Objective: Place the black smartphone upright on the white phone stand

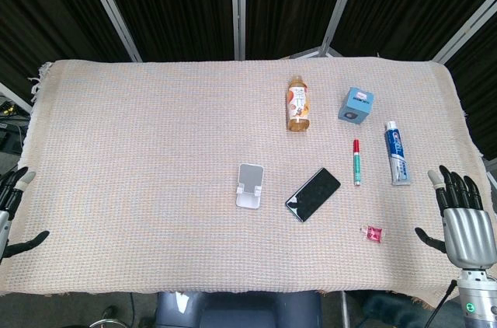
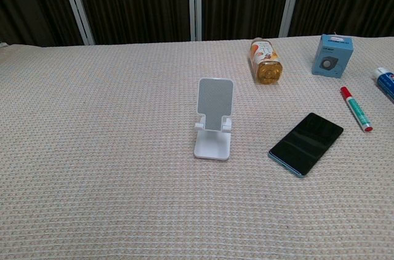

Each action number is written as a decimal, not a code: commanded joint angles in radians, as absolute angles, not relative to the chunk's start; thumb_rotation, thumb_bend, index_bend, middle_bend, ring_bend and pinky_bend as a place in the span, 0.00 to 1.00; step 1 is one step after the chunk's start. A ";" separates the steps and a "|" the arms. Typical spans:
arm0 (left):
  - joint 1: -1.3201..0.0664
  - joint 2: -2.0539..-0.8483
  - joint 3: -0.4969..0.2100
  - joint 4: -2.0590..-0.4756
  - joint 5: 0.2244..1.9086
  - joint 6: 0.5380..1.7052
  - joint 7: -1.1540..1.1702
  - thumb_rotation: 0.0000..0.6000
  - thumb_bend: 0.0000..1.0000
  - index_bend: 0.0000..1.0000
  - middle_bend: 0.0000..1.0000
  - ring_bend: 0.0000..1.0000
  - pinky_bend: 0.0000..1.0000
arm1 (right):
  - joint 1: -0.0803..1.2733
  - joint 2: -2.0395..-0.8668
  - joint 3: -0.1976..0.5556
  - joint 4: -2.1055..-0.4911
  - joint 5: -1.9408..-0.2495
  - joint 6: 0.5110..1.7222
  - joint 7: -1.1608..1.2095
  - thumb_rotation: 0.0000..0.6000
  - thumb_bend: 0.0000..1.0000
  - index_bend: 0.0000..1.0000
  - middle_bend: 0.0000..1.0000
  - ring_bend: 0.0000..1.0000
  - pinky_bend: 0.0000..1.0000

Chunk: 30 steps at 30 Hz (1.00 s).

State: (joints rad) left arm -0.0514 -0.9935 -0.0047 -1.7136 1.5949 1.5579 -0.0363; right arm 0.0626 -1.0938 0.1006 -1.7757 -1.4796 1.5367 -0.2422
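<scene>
The black smartphone point(image 1: 312, 193) point(image 2: 306, 143) lies flat and face up on the woven cloth, turned diagonally, just right of the white phone stand point(image 1: 250, 185) point(image 2: 214, 118). The stand is upright and holds nothing. My right hand point(image 1: 462, 215) hovers at the table's right front edge, fingers spread and empty, well right of the phone. My left hand point(image 1: 11, 207) shows only partly at the left edge of the head view, fingers apart, holding nothing. Neither hand appears in the chest view.
Behind the phone lie an orange bottle point(image 1: 297, 102) point(image 2: 265, 60) on its side, a blue box point(image 1: 356, 104) point(image 2: 332, 55), a red marker point(image 1: 356, 162) point(image 2: 356, 108) and a toothpaste tube point(image 1: 397, 152) point(image 2: 385, 81). A small red item point(image 1: 373, 232) sits near the front right.
</scene>
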 commanded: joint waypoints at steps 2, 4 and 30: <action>-0.049 -0.991 -0.005 -1.715 1.598 1.564 -0.040 1.00 0.00 0.00 0.00 0.00 0.00 | 0.065 -1.096 0.097 -1.772 -1.477 1.529 -0.248 1.00 0.00 0.00 0.00 0.00 0.00; -0.048 -0.991 -0.004 -1.714 1.598 1.563 -0.039 1.00 0.00 0.00 0.00 0.00 0.00 | 0.066 -1.098 0.096 -1.771 -1.475 1.524 -0.253 1.00 0.00 0.00 0.00 0.00 0.00; -0.099 -1.054 -0.047 -1.695 1.460 1.448 0.093 1.00 0.00 0.00 0.00 0.00 0.00 | 0.647 -1.318 -0.001 -1.144 -1.893 0.990 0.239 1.00 0.00 0.17 0.20 0.14 0.17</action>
